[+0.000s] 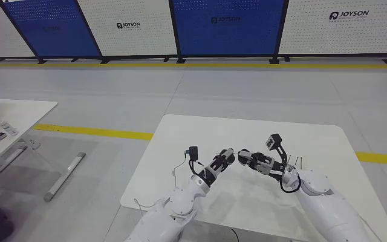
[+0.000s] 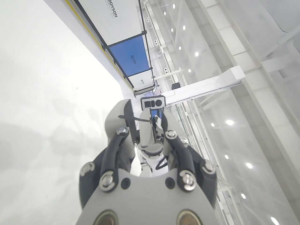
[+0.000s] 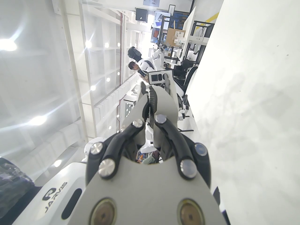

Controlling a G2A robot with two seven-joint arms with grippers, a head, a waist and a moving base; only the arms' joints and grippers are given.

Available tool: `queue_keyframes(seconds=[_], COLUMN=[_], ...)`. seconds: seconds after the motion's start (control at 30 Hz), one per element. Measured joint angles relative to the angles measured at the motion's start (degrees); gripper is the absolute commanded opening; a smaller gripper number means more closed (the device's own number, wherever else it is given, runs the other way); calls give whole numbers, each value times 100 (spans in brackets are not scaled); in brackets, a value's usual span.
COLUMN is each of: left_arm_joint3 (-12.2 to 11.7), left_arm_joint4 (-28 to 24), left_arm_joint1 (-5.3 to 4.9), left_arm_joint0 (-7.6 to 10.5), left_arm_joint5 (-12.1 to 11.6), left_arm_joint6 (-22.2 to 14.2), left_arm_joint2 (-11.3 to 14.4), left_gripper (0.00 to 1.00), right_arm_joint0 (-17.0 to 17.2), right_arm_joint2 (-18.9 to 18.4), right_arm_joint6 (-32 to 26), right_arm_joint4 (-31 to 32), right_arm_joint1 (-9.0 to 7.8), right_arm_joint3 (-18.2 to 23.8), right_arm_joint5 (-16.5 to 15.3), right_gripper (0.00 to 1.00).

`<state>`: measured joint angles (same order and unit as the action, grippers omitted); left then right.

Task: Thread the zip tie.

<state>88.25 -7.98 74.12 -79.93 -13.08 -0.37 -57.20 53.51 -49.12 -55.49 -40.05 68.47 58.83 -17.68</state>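
Both arms hover over the white table [image 1: 254, 130], their grippers meeting tip to tip near its middle. A thin black zip tie [image 2: 138, 119] runs crosswise between the fingers of my left gripper [image 2: 146, 111], which stands open with a wide gap. One end of the tie lies against a left finger [image 2: 125, 118]; the other reaches the right gripper [image 2: 155, 121] facing it. In the right wrist view, my right gripper [image 3: 146, 90] is shut, its ridged pads pressed together on the tie, which is hidden there. From above, the left gripper [image 1: 228, 156] and right gripper [image 1: 243, 156] nearly touch.
A few thin dark pieces [image 1: 294, 161] lie on the table beside the right arm. The table's front edge [image 1: 139, 202] is close under the left arm. A second white table [image 1: 21, 115] stands off to the left across the floor.
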Motion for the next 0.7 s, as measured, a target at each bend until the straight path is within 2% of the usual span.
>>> queue_keyframes(seconds=[0.4,0.67,0.7], left_arm_joint3=[-45,35,45], left_arm_joint4=[44,42,51], left_arm_joint1=[23,17,14], left_arm_joint0=[27,-51,-62], left_arm_joint5=[-15,-65,-71], left_arm_joint6=[-28,-74,-86], left_arm_joint2=[5,-54,-63], left_gripper=[0,0,14], right_arm_joint0=[0,0,0], right_arm_joint2=[0,0,0], right_arm_joint6=[0,0,0], right_arm_joint4=[0,0,0], right_arm_joint1=[0,0,0], right_arm_joint3=[0,0,0], right_arm_joint5=[0,0,0], right_gripper=[0,0,0])
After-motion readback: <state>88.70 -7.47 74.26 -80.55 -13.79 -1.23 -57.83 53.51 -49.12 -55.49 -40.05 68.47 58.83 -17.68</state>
